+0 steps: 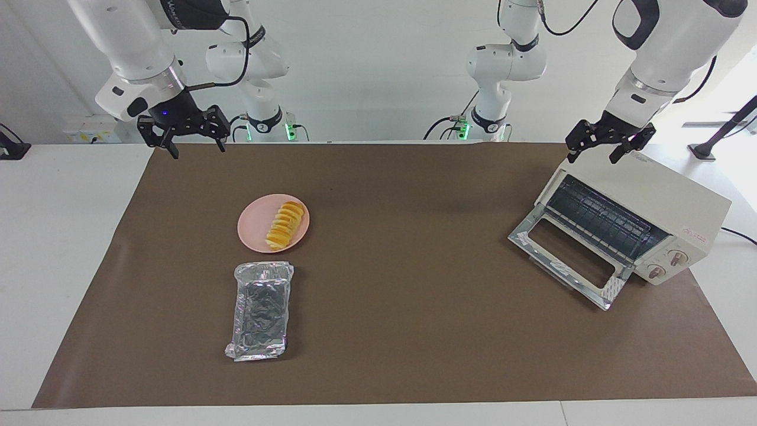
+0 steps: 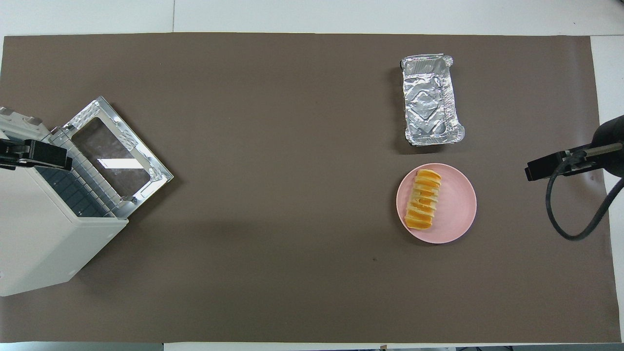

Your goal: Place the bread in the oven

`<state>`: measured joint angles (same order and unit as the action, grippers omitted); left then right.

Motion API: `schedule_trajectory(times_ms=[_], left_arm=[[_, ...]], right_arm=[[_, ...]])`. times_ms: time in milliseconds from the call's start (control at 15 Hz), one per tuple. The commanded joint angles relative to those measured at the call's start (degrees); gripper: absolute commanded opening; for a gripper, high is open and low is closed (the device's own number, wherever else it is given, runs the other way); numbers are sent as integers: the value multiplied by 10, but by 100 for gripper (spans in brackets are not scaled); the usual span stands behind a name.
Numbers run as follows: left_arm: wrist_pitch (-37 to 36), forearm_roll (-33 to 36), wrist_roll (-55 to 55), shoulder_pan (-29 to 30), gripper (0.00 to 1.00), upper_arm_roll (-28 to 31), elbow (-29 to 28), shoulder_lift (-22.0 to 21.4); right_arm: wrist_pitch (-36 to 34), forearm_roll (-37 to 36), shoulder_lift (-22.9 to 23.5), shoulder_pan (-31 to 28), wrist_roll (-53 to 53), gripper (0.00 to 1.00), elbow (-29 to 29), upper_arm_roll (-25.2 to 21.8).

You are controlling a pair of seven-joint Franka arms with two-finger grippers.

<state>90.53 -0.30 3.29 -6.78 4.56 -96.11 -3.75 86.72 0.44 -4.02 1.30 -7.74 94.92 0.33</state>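
The bread is a sliced golden loaf lying on a pink plate on the brown mat; it also shows in the overhead view. The cream-white oven stands at the left arm's end of the table, and its glass door is dropped open with the wire rack showing. In the overhead view the oven has its door lying flat. My left gripper is open and empty over the oven's top edge. My right gripper is open and empty over the mat's edge, apart from the bread.
A crinkled silver foil tray lies empty beside the plate, farther from the robots; it also shows in the overhead view. The brown mat covers most of the white table. A power cord runs from the oven off the table's edge.
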Motion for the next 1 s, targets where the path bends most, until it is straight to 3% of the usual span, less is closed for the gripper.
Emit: schedule_trajectory(times_ms=[0, 601, 735, 936], left_arm=[[-9, -8, 8, -3, 100, 5, 7, 2], [-9, -8, 8, -3, 100, 5, 7, 2], [-9, -8, 8, -3, 100, 5, 7, 3], [-9, -8, 8, -3, 100, 5, 7, 2]], right_arm=[[1, -5, 1, -9, -9, 100, 1, 5], [4, -5, -1, -4, -10, 100, 3, 5], [20, -5, -6, 0, -8, 100, 21, 5], [76, -4, -38, 5, 36, 100, 101, 12]])
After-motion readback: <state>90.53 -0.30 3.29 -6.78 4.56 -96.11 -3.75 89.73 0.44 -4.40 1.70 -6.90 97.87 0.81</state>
